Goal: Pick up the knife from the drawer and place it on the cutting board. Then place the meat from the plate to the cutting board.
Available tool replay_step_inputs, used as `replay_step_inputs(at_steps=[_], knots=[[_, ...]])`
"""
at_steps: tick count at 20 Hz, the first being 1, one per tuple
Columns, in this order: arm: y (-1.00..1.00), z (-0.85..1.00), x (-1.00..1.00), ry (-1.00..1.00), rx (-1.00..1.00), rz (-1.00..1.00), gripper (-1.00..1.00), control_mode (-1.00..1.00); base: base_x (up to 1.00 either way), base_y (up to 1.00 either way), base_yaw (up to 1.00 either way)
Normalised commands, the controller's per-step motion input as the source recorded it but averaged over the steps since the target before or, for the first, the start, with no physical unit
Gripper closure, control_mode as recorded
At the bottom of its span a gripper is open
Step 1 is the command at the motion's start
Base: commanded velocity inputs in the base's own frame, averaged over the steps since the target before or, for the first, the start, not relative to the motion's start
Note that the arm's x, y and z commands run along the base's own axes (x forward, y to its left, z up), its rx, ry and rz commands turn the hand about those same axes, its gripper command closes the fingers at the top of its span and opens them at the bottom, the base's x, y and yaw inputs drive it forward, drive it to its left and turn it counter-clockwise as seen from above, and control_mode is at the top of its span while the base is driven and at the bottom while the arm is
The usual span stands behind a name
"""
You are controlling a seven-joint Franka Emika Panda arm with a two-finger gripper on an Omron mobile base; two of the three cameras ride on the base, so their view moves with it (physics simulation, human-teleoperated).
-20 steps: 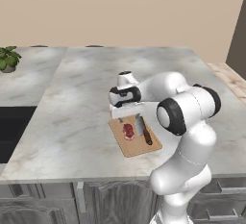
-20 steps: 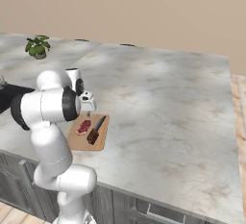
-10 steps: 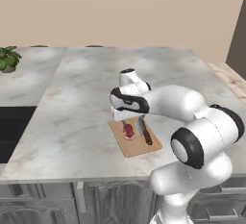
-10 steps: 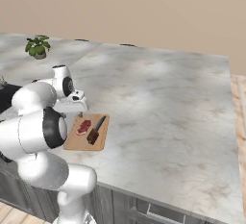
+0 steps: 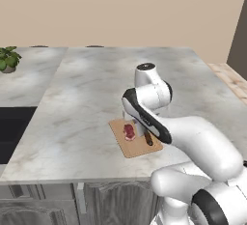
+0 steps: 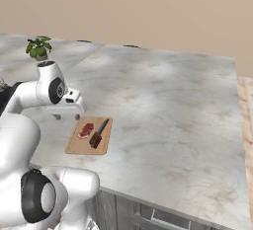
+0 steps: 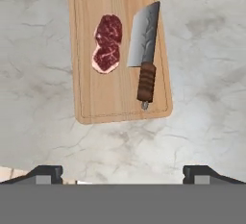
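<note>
Hand view has the red-pink marbled meat (image 7: 107, 43) lying on the tan wooden cutting board (image 7: 120, 100), right beside the brown-handled knife (image 7: 144, 50). My gripper (image 7: 123, 172) is empty, jaws spread wide, and has pulled back from over the board onto the marble bench (image 7: 206, 50) since a second ago. Looks done to me.

Kitchen, rendered. Evidence: broad grey-veined marble counter (image 5: 87, 93) over grey panelled cabinet fronts (image 5: 43, 204); wooden cutting board (image 7: 120, 107) bearing raw meat (image 7: 107, 43) and knife (image 7: 144, 45); potted plant (image 5: 6, 60) at far corner; plain beige wall (image 5: 120, 11) behind.
</note>
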Motion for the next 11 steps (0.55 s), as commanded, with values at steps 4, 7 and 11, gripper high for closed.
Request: replay_step_inputs(at_steps=[4,7,11], knots=[[-0.25,0.93,-0.62,-0.27,0.00,0.00,-1.00,-1.00,0.00,0.00,0.00],[-0.29,0.89,-0.73,-0.28,0.00,0.00,-1.00,-1.00,0.00,0.00,0.00],[-0.27,0.85,-0.87,-0.29,0.02,0.01,-1.00,-1.00,0.00,0.00,0.00]])
